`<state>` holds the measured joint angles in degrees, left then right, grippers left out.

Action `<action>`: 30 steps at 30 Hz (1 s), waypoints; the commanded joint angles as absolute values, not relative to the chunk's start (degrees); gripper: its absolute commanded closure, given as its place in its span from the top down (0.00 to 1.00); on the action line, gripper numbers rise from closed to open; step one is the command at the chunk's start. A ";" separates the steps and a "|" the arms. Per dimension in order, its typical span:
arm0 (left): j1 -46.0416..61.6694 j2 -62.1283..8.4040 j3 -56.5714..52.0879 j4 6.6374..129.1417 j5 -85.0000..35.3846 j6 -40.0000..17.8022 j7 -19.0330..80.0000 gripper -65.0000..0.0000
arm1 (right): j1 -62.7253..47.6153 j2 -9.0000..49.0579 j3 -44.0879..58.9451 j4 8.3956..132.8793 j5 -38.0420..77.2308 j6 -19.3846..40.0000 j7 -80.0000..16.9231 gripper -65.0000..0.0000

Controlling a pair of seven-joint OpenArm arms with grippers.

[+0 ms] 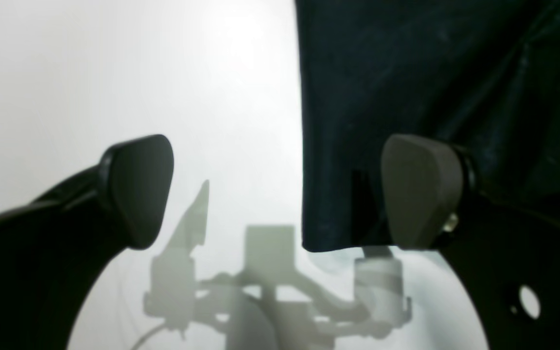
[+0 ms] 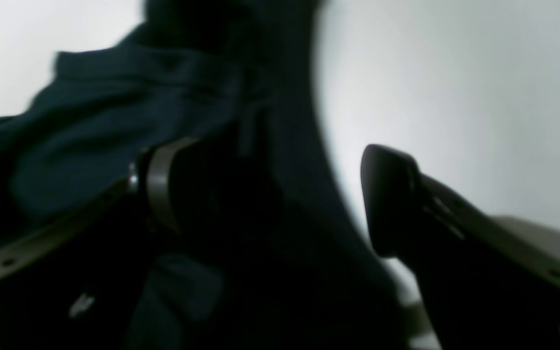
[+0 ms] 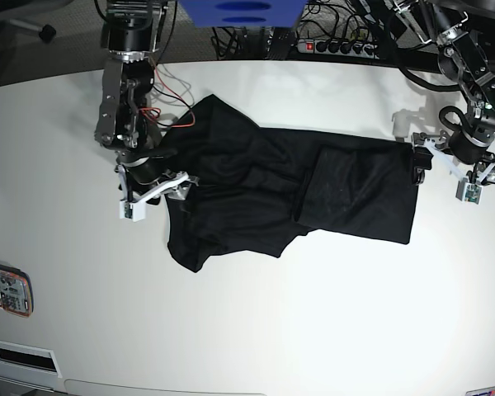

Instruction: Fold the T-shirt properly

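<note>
Spread wide, left gripper (image 1: 280, 194) straddles the T-shirt (image 3: 313, 194) edge (right gripper (image 2: 280, 199) open too).

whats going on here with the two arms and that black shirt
A two-armed robot is working on a black T-shirt spread wrinkled across a white table. The left gripper is open at one edge of the shirt, one finger over the cloth and one over bare table. The right gripper sits at the opposite, bunched end with its jaws apart around dark fabric. The shirt looks only partly folded.
</note>
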<state>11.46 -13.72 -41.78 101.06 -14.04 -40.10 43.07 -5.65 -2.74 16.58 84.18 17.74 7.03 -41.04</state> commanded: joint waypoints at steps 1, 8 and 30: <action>11.03 -14.55 -41.98 101.49 -14.81 -40.00 41.80 1.00 | -5.67 -3.65 16.48 83.21 18.86 6.73 -44.79 0.72; 10.95 -16.92 -41.98 98.68 -14.99 -40.00 41.80 1.00 | -5.58 -3.91 16.40 80.22 33.36 6.73 -51.12 0.72; 11.03 -17.27 -40.66 96.48 -15.34 -40.00 41.80 1.00 | 3.38 4.97 0.84 79.08 35.30 6.55 -58.07 0.00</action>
